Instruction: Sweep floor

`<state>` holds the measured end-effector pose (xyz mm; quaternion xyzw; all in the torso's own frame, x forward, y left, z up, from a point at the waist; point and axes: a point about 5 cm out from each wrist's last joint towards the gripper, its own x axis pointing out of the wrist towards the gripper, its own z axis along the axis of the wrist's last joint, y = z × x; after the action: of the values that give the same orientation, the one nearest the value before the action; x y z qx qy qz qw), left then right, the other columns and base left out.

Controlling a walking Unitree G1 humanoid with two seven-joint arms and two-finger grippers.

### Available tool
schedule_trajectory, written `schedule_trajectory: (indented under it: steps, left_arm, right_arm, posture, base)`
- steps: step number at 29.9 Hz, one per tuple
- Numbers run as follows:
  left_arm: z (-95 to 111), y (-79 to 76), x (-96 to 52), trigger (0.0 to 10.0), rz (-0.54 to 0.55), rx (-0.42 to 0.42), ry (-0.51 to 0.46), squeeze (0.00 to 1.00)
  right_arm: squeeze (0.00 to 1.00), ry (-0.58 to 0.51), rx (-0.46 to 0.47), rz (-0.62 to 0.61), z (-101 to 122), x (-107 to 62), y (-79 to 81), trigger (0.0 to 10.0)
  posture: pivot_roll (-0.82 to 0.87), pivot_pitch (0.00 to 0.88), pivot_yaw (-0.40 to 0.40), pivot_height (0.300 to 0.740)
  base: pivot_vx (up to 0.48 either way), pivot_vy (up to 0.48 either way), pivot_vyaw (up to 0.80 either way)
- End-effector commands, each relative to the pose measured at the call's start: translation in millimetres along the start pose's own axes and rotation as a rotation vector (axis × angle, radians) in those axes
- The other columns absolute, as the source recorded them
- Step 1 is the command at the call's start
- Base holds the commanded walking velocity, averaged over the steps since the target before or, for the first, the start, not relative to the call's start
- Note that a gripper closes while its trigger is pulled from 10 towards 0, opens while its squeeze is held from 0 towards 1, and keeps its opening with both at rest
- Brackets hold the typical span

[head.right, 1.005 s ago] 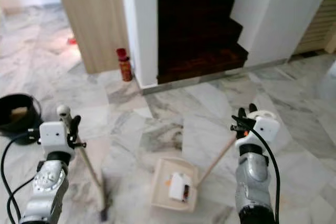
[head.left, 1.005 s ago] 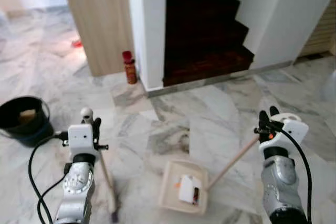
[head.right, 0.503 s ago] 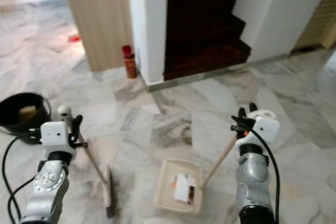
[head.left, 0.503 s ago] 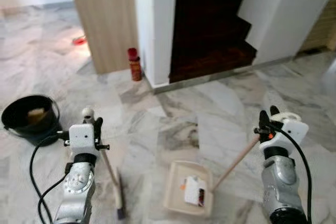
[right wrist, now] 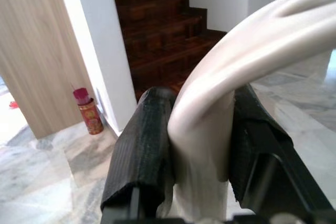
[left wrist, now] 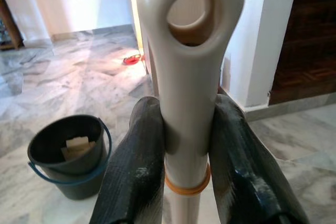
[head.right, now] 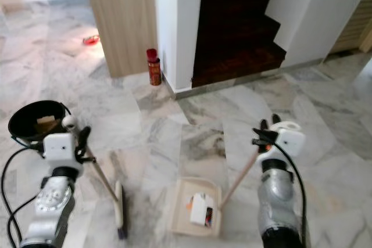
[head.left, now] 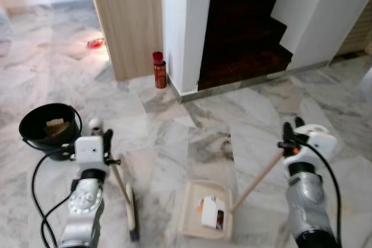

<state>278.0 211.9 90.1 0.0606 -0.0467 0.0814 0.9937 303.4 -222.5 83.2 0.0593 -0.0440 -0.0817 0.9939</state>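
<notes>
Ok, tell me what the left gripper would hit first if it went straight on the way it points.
The left gripper, shut on the broom handle, points past the bucket toward the white wall. Probably the wall first; depth is unclear.

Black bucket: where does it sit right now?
The black bucket stands on the marble floor at the robot's front left, just beyond the left gripper holding the broom.

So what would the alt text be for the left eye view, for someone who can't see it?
The robot's left gripper holds a broom and its right gripper holds a cream dustpan by its long handle, with litter in the pan on a marble floor. A black bucket stands to its left; a red can and dark stairs lie ahead.
</notes>
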Motion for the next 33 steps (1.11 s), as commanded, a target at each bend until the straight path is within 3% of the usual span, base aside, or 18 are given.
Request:
schedule_trajectory:
  steps: [1, 33]
  left_arm:
    - [10.2, -1.3, 3.2, 10.0, -0.001, 0.002, -0.047, 0.0]
    - [11.2, -1.2, 3.9, 10.0, 0.006, -0.004, -0.045, 0.0]
  right_arm:
    - [0.0, -0.048, 0.026, -0.017, 10.1, 3.0, -3.0, 10.0]
    - [0.0, -0.043, 0.033, -0.019, 11.3, 5.4, -0.1, 10.0]
  posture:
    - [0.03, 0.0, -0.011, 0.74]
    - [0.04, 0.0, -0.015, 0.74]
  base:
    - [0.0, 0.349, 0.0]
    - [0.0, 0.413, 0.0]
